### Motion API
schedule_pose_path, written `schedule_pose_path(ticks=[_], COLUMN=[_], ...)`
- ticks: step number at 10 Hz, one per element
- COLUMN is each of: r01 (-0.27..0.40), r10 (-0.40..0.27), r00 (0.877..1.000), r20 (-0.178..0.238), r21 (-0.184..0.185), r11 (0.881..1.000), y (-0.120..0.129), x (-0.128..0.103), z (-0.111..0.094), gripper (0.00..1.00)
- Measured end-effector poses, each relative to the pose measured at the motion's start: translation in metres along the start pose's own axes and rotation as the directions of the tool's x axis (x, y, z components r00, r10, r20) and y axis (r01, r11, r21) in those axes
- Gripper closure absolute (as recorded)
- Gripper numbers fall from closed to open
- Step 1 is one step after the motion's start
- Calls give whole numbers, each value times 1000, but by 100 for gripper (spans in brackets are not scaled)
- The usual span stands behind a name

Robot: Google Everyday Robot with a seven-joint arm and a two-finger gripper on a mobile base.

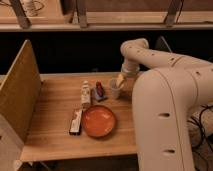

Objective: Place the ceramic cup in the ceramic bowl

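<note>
The ceramic cup (115, 89) is a small off-white cup standing upright on the wooden table (55, 135), behind and to the right of the ceramic bowl. The ceramic bowl (98, 121) is wide, shallow and glossy orange-red, near the table's front middle, with nothing in it. My gripper (121, 82) hangs from the white arm at the cup's right rim, right above it; it looks to be touching or very close to the cup.
A slim white bottle (85, 94) and a small red item (99, 90) stand left of the cup. A flat dark-and-white package (76, 121) lies left of the bowl. A cork panel (17, 95) walls the table's left side. My arm's big white body (170, 120) fills the right.
</note>
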Motion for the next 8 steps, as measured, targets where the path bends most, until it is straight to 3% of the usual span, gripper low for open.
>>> schedule_pose_path(ticks=[3,6,8], r01=[30,57,52], r10=[-29,-56,-52], r00=[999,997,998], r20=[31,49,29], r21=[-42,-21,-5], r11=[999,998,999], y=[7,0,-8], x=[-19,-33,-35], z=[9,13,32], gripper=[34,34,34])
